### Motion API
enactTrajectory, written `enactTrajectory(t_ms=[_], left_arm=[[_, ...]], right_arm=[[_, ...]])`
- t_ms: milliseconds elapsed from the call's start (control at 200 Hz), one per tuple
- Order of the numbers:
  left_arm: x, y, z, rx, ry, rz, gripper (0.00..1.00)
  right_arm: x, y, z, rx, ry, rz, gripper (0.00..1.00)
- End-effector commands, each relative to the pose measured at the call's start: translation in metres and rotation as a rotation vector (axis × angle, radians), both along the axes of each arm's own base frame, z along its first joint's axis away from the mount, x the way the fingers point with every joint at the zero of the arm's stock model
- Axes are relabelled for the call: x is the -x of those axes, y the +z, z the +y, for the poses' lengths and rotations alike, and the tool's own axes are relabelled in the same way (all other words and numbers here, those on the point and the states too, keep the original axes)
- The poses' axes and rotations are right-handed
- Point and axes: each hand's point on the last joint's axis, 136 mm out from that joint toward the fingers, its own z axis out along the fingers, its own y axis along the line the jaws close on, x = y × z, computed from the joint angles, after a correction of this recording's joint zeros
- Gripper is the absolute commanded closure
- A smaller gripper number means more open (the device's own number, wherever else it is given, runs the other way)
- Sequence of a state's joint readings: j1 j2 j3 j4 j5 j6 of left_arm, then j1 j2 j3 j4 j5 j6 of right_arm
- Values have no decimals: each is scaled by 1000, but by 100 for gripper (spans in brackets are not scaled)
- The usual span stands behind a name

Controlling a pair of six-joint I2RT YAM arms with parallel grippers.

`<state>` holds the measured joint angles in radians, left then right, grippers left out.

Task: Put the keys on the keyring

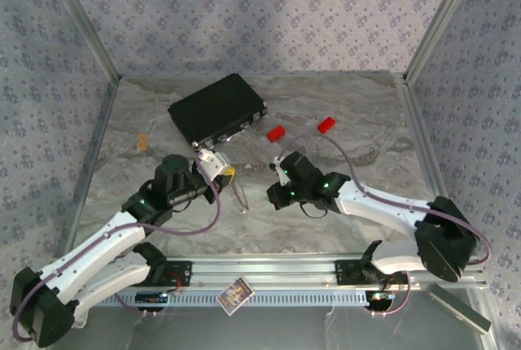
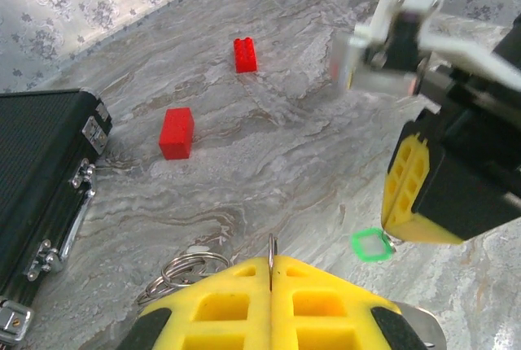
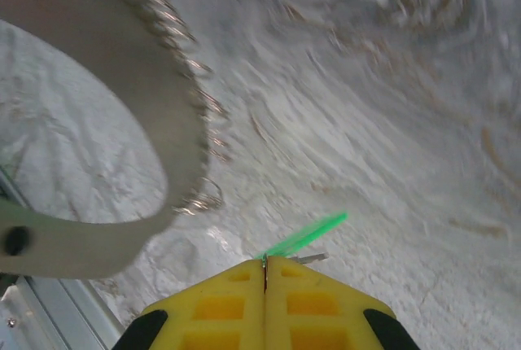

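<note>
Tabletop carries black case back left, with two red blocks just right of it. Left gripper: jaws pressed together on a thin metal sliver of the keyring, which dangles below them near mid-tabletop. Right gripper: jaws pinching the green key, low over the tabletop, just right of the keyring.

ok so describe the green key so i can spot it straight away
Start from the black case at the back of the table and come forward to mid-table. There the green key is pinched between the yellow tips of the right pincer. Its bright green head sets it apart from the red blocks and the silvery keyring nearby.
</note>
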<state>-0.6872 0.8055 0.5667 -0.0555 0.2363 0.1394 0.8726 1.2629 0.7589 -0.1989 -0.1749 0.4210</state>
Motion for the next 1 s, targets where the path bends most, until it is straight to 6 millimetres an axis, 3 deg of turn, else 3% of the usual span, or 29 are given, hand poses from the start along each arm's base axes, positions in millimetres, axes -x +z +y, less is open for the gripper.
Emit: enactTrajectory(t_ms=[0, 445, 665, 994], left_arm=[[6, 21, -6, 43, -52, -68, 100], [29, 24, -26, 40, -200, -35, 100], [42, 20, -39, 24, -289, 11, 100], [47, 16, -46, 19, -327, 30, 100]], right_arm=[[-5, 25, -1, -20, 76, -181, 100], [16, 95, 2, -91, 410, -587, 100], [21, 109, 5, -71, 494, -650, 100], [27, 113, 16, -69, 547, -664, 100]])
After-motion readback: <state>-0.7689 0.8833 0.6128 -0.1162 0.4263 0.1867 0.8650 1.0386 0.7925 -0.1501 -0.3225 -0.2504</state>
